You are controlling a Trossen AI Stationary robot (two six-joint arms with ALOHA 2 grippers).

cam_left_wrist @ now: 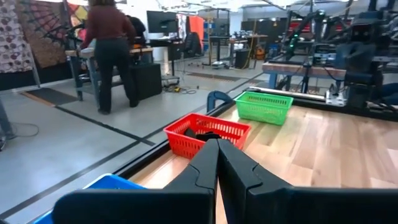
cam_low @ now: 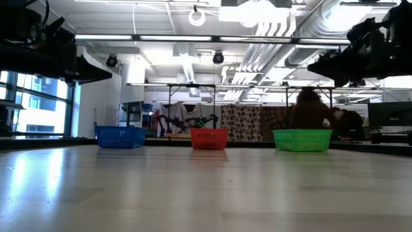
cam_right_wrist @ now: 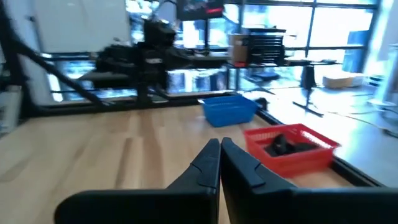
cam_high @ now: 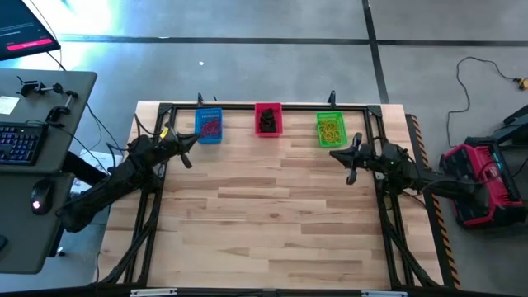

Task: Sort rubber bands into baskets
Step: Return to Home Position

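Note:
Three mesh baskets stand in a row along the table's far edge: the blue basket point(cam_high: 210, 125) holds red bands, the red basket point(cam_high: 268, 119) holds black bands point(cam_right_wrist: 283, 145), the green basket point(cam_high: 330, 129) holds yellowish bands. My left gripper point(cam_high: 188, 162) hovers shut above the table just near of the blue basket; in its wrist view the gripper point(cam_left_wrist: 217, 149) points toward the red basket point(cam_left_wrist: 207, 134) and green basket point(cam_left_wrist: 264, 106). My right gripper point(cam_high: 351, 176) hovers shut near of the green basket; its wrist view shows the gripper point(cam_right_wrist: 220, 148), the red basket point(cam_right_wrist: 291, 148) and the blue basket point(cam_right_wrist: 230, 109).
The wooden table point(cam_high: 272, 223) lies bare toward its near edge. A black frame point(cam_high: 272, 106) runs along the far edge behind the baskets. A desk with a keyboard point(cam_high: 18, 142) stands left of the table. A person point(cam_left_wrist: 112, 50) stands in the room beyond.

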